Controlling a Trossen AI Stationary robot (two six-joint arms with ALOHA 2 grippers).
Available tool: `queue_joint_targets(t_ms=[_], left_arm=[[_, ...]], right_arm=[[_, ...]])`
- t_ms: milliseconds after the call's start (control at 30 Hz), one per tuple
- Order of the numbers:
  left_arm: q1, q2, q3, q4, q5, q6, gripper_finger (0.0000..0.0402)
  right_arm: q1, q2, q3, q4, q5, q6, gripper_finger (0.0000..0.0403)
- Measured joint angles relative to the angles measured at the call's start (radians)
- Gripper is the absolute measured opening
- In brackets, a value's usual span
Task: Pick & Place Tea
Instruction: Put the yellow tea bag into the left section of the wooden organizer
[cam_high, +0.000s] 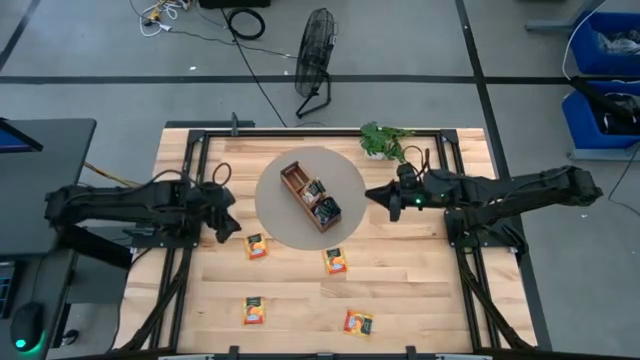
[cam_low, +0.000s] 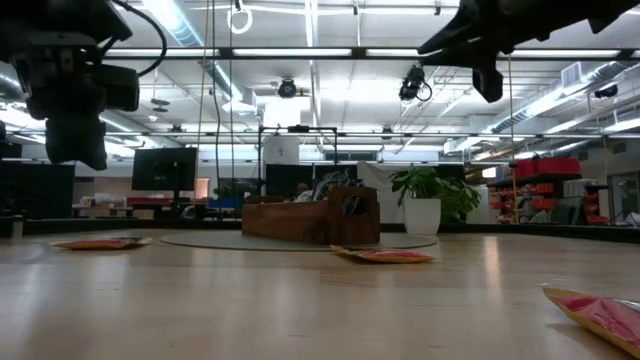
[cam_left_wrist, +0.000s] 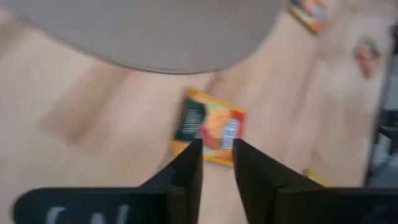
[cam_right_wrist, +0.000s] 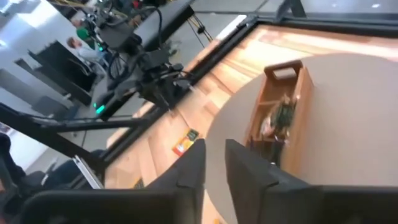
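Several orange tea sachets lie flat on the wooden table: one (cam_high: 257, 246) by my left gripper, one (cam_high: 335, 261) below the mat, and two (cam_high: 254, 310) (cam_high: 358, 322) near the front edge. My left gripper (cam_high: 232, 224) hangs above the table with its fingers a little open, and the nearest sachet (cam_left_wrist: 208, 132) lies just beyond their tips. My right gripper (cam_high: 372, 195) hovers over the right rim of the round grey mat (cam_high: 350, 230), narrowly open and empty. It points at the wooden tray (cam_right_wrist: 280, 112), which holds dark and pale sachets (cam_high: 322, 205).
A small green plant (cam_high: 385, 140) stands at the far edge, just behind my right arm. Black frame rails (cam_high: 190, 200) run along both sides of the table. A floor fan (cam_high: 315, 60) and cables lie beyond the far edge. Bare wood shows between the sachets.
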Motion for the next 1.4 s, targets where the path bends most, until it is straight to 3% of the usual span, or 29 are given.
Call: queue_joint_targets(t_ms=[200, 400, 633, 1067, 1267, 1400], left_arm=[[-0.035, 0.025, -0.053, 0.072, -0.036, -0.018, 0.0174], [-0.067, 0.109, -0.092, 0.141, -0.036, -0.023, 0.0209], [-0.104, 0.259, -0.099, 0.240, -0.082, 0.033, 0.0204], [-0.184, 0.486, -0.095, 0.404, -0.080, 0.164, 0.0199], [-0.197, 0.553, -0.090, 0.421, -0.119, 0.166, 0.0197], [-0.197, 0.556, -0.093, 0.431, -0.126, 0.199, 0.0170]], right_arm=[[0.000, 0.000, 0.000, -0.041, 0.000, 0.025, 0.0125], [0.000, 0.000, 0.000, -0.048, 0.001, 0.027, 0.0155], [0.000, 0.000, 0.000, -0.055, 0.002, 0.027, 0.0158], [0.000, 0.001, 0.000, -0.064, 0.010, 0.059, 0.0158], [0.000, 0.001, 0.000, -0.070, 0.011, 0.086, 0.0158], [0.001, 0.001, 0.000, -0.076, 0.011, 0.098, 0.0158]])
